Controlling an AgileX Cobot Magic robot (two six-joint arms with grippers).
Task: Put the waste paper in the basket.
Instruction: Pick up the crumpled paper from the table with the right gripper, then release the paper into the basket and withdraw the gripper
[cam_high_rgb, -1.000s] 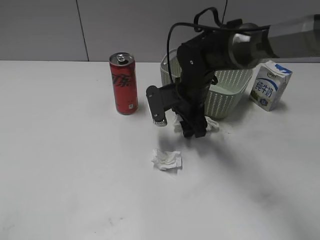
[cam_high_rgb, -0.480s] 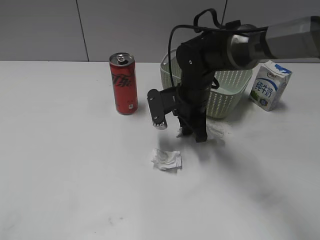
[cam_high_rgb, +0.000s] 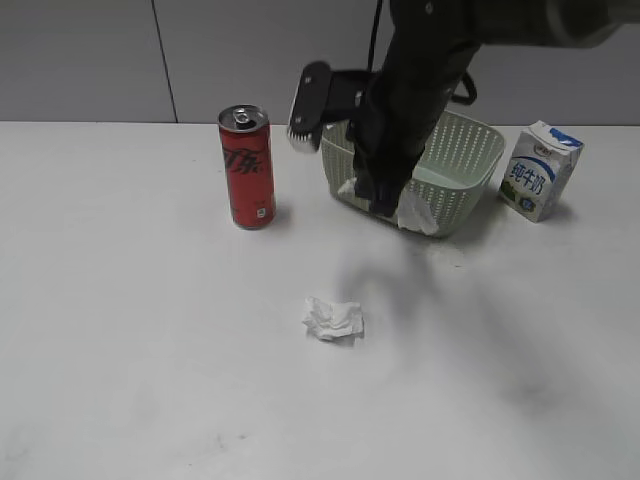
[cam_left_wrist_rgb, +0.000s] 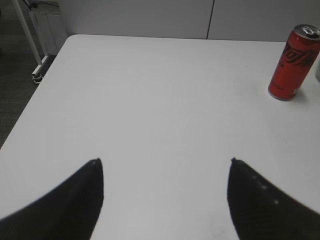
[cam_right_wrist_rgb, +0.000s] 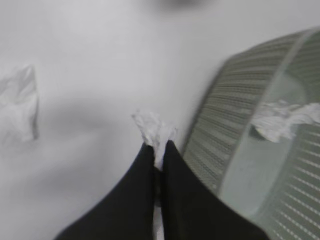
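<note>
The right claw (cam_right_wrist_rgb: 156, 150), clamped on a paper wad (cam_right_wrist_rgb: 154, 131), hangs beside the green basket (cam_high_rgb: 455, 165); the left claw (cam_left_wrist_rgb: 165, 162) is spread apart over bare table (cam_left_wrist_rgb: 150, 100).

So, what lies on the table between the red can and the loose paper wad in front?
Nothing: in the exterior view, the table between the red can and the paper wad is bare white surface.

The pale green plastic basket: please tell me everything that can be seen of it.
The pale green plastic basket is rectangular with rounded corners and slotted lattice walls. It stands upright on the white table, between the red can and the white-and-blue milk carton. In the right wrist view one crumpled white paper wad lies inside it. The right gripper, holding another wad, partly hides its front wall.
</note>
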